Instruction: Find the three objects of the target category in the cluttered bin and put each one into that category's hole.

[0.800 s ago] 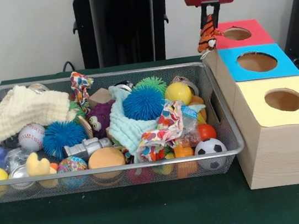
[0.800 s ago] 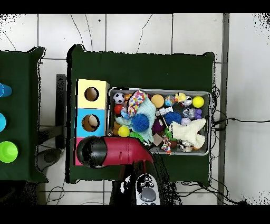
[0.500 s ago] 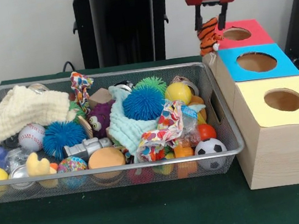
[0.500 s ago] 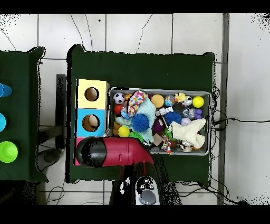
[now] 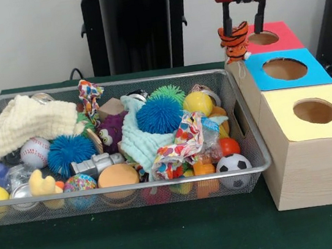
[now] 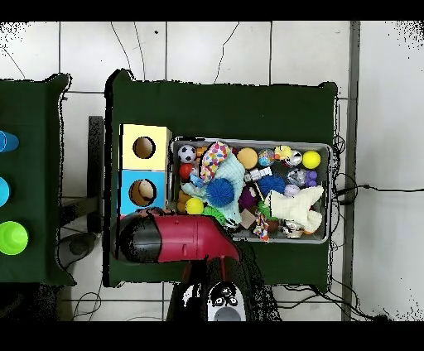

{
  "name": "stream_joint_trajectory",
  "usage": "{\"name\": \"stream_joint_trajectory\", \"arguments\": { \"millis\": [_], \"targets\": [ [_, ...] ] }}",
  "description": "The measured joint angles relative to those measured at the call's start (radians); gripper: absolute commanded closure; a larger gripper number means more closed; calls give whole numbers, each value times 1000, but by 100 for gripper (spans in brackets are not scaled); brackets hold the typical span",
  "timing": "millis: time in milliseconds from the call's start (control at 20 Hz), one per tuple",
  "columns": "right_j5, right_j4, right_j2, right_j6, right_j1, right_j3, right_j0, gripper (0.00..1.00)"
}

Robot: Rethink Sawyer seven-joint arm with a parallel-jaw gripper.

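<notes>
Orange-and-black striped tiger toy [image 5: 234,42], small, plush

My gripper [image 5: 244,19] hangs with its two fingers spread, and the orange-and-black striped tiger plush [image 5: 234,42] sits just below and between them, at the near left edge of the red-topped box [image 5: 276,27], beside its round hole [image 5: 263,37]. The wire bin [image 5: 250,140] lies just beside the boxes, packed with balls, cloths and toys.

Green cloth [image 5: 139,243] under everything — green cup [image 6: 12,238] aside.
</notes>
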Motion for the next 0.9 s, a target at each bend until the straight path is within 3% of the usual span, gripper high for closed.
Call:
{"name": "stream_joint_trajectory", "arguments": {
  "millis": [900],
  "targets": [
    [2, 42, -22, 0, -8, -68, 140, 0]
  ]
}}
